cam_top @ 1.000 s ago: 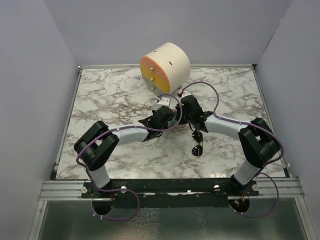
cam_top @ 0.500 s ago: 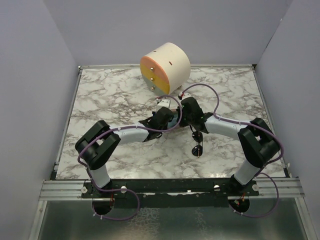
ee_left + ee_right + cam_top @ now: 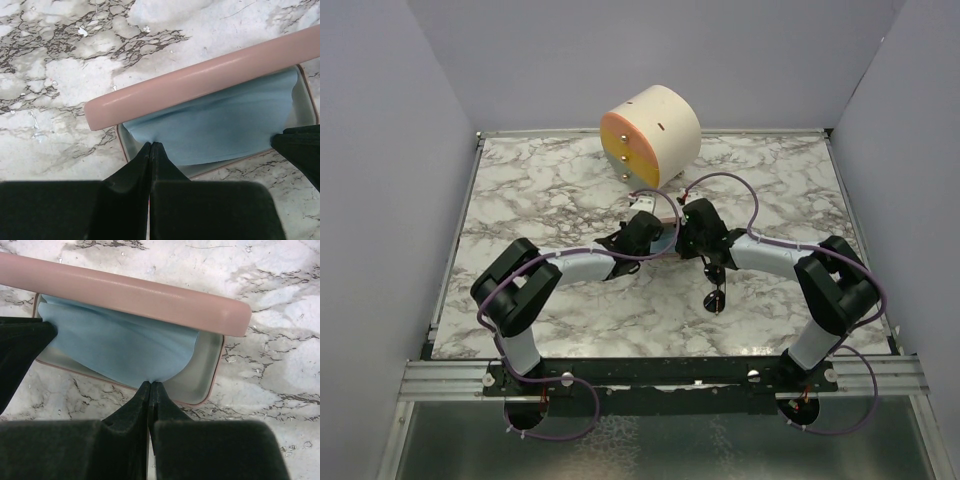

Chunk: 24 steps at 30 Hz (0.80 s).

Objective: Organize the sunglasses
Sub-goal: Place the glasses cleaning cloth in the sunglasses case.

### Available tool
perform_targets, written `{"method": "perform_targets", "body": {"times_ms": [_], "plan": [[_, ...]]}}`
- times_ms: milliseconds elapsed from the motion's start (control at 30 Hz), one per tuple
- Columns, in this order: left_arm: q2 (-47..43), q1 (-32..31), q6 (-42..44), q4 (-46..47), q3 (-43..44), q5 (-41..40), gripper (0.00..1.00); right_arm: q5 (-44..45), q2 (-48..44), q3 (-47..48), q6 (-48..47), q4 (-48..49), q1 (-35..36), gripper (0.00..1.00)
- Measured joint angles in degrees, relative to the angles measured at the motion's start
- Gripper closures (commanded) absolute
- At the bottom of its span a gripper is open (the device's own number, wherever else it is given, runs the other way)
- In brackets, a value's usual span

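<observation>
Marble table point(image 3: 540, 190), lilac walls point(image 3: 380, 150), cream drum point(image 3: 650, 135) upper centre, sunglasses point(image 3: 715, 298) centre-right; my left gripper point(image 3: 150, 146) and right gripper point(image 3: 150, 384) pinch blue cloth point(image 3: 215, 125) in pink case point(image 3: 200, 80).

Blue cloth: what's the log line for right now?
left hand: shut on light blue square cloth | right hand: shut on cloth | cloth: over open pink oblong case | round black sunglasses: on marble table, untouched

The left gripper point(image 3: 150, 146) and right gripper point(image 3: 150, 384) crowd the pink case point(image 3: 200, 80), a big drum point(image 3: 650, 135) blocks behind, and the table point(image 3: 530, 200) leaves room on its left side.
</observation>
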Motion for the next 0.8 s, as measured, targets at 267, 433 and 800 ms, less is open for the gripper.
{"method": "perform_targets", "body": {"times_ms": [267, 433, 800], "plan": [[1.14, 0.72, 0.59, -0.04, 0.00, 1.11, 1.00, -0.13, 0.00, -0.11, 0.24, -0.04, 0.00, 0.99], [1.60, 0.74, 0.76, -0.33, 0.42, 2.29, 1.00, -0.13, 0.00, -0.63, 0.26, -0.07, 0.00, 0.99], [1.11, 0.72, 2.93, -1.99, 4.11, 2.78, 1.00, -0.13, -2.54, -0.85, 0.24, 0.00, 0.00, 0.99]]}}
